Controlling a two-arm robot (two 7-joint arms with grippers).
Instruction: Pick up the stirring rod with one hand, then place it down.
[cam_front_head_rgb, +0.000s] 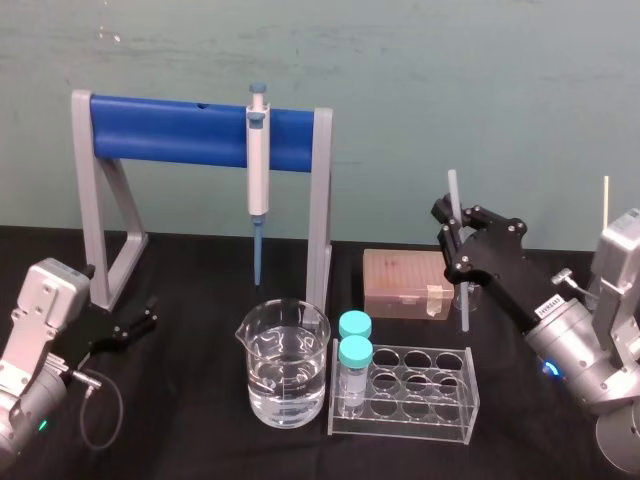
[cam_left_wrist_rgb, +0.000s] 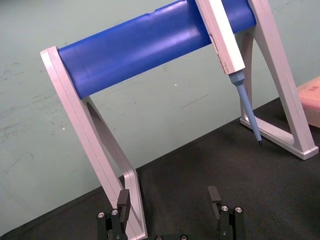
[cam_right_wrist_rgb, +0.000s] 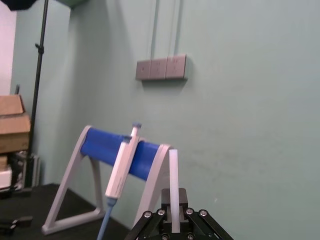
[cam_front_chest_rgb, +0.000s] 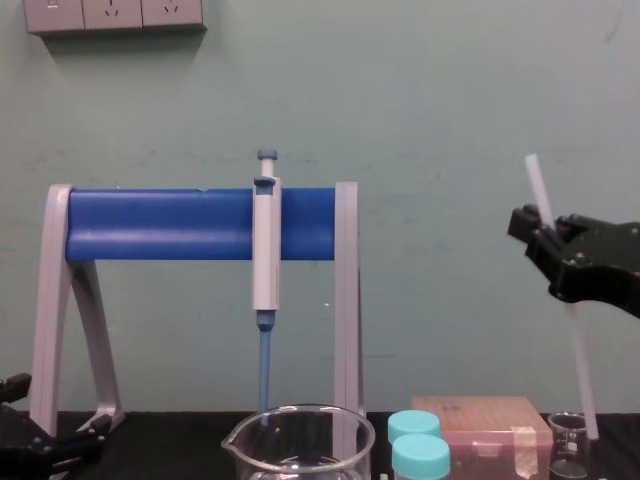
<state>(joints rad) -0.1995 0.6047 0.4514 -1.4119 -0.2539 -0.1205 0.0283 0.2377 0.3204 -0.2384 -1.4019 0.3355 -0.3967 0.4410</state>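
The stirring rod (cam_front_head_rgb: 452, 196) is seen as a long, thin, straight stick of translucent white, of one thickness along its whole length and with a flat-cut top end. It is held off to the right of the pipette stand (cam_front_head_rgb: 200, 130), well apart from the stand's right leg. In the chest view the stirring rod (cam_front_chest_rgb: 580, 370) is tilted, with its top leaned toward the stand and its lower end farther away from it. That lower end comes down just beside a small glass beaker (cam_front_chest_rgb: 567, 440), which the rod far overtops. Whether the end touches the table cannot be told.

The rod is pinched in its upper part by the right gripper (cam_front_head_rgb: 450, 222), whose black angular fingers are pressed against it from both sides. A short length of the rod (cam_right_wrist_rgb: 173, 170) is left standing above the fingertips. In the right wrist view the stand and its hanging pipette (cam_right_wrist_rgb: 120, 172) are seen beyond the rod.

The left gripper (cam_front_head_rgb: 140, 322) is kept low over the black table, just beside the stand's left leg. Its fingers (cam_left_wrist_rgb: 124, 200) are spread apart with nothing between them.

In front of the stand, a large beaker of water (cam_front_head_rgb: 284, 365) and a clear tube rack (cam_front_head_rgb: 440, 395) are set.
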